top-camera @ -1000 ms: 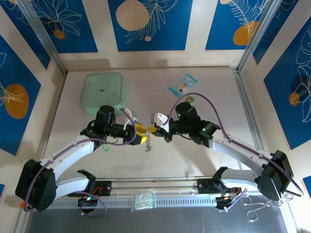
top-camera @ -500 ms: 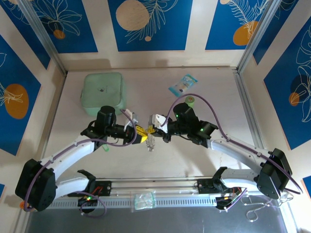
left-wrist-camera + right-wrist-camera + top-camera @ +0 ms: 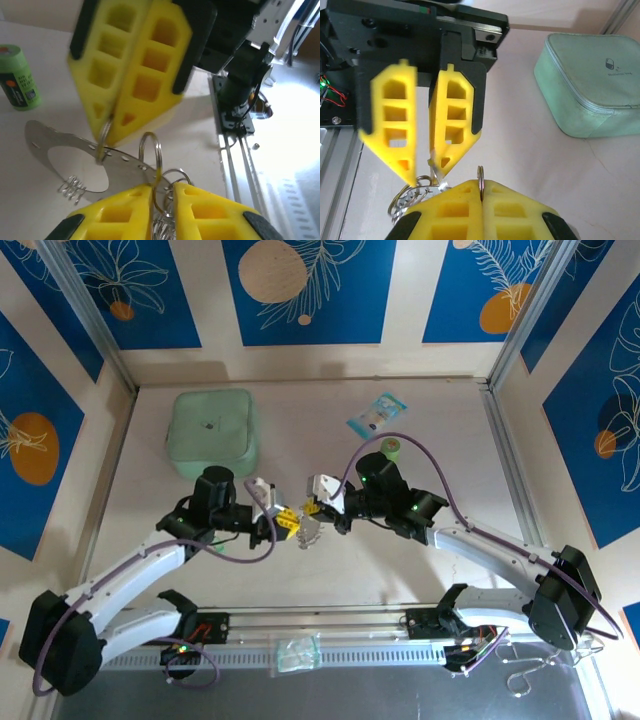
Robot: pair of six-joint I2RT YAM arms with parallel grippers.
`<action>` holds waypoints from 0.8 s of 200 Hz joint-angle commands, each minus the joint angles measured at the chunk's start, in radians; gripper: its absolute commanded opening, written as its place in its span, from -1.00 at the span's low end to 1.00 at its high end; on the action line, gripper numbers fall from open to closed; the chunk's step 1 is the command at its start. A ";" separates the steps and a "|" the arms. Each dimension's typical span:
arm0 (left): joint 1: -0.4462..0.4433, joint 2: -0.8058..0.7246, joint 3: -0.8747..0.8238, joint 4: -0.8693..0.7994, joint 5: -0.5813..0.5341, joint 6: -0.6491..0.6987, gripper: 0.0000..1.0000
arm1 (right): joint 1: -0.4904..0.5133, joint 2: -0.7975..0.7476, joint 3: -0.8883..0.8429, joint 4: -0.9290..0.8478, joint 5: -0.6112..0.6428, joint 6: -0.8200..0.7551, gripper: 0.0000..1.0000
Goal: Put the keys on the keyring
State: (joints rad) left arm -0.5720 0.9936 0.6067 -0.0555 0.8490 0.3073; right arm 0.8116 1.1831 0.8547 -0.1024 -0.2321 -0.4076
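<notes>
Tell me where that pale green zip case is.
In the top view, the case lies flat at the far left of the table, level with the small blue packet off to its right.

right fingers (image 3: 455,210) pinch ring (image 3: 480,175) | left fingers (image 3: 452,115) opposite, slightly apart | green pouch (image 3: 590,95) beyond

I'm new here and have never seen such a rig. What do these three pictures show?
Two robot arms are bolted at a table's near edge, each ending in a yellow two-fingered hand. One picture looks down from above; the other two come from a camera on each wrist. On the table are a pale green pouch, a blue packet and a green cylinder. The right hand pinches one ring of a bunch of silvery rings; the left hand's fingers straddle another ring, grip unclear.
</notes>
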 commanded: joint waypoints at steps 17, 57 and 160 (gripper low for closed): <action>-0.059 -0.089 -0.038 -0.042 -0.144 0.227 -0.40 | -0.004 0.017 0.024 0.020 -0.019 0.037 -1.00; -0.089 -0.160 -0.055 -0.058 -0.158 0.289 -0.27 | -0.017 0.034 0.026 0.034 -0.058 0.063 -1.00; -0.091 -0.220 0.012 -0.008 -0.301 -0.014 -0.30 | -0.103 -0.047 -0.062 0.071 -0.370 -0.051 -1.00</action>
State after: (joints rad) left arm -0.6559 0.7307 0.5652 -0.0681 0.4614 0.3721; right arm 0.7048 1.1625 0.7998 -0.0547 -0.4828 -0.3973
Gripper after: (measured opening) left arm 0.368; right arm 0.054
